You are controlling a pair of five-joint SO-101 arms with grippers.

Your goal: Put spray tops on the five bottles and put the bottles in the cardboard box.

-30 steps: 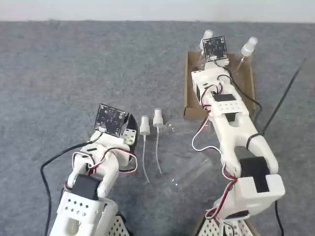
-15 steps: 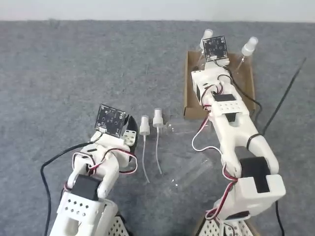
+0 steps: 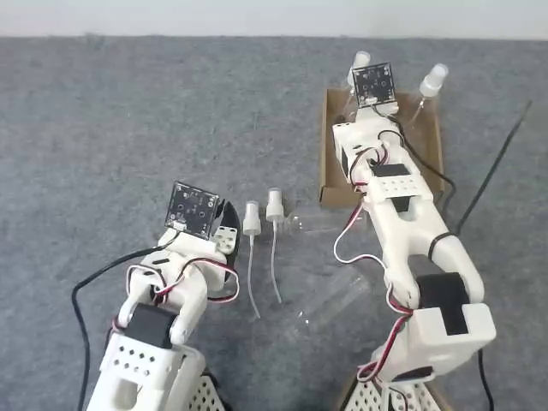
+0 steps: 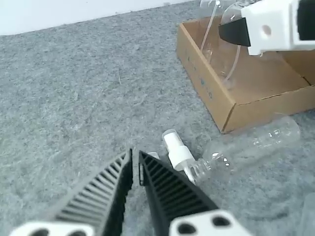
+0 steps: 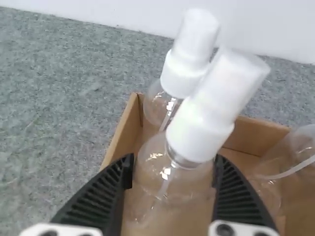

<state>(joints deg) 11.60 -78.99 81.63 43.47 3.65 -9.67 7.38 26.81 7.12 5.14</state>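
The right gripper's fingers clasp a capped bottle over the cardboard box. The left gripper's fingers are nearly closed and empty, near a spray top.

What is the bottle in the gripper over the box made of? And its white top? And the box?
The bottle looks like clear glossy plastic: the box shows through it, with bright glints. Its spray top seems smooth white plastic. The box looks like brown cardboard: matte, papery, with thin flat walls.
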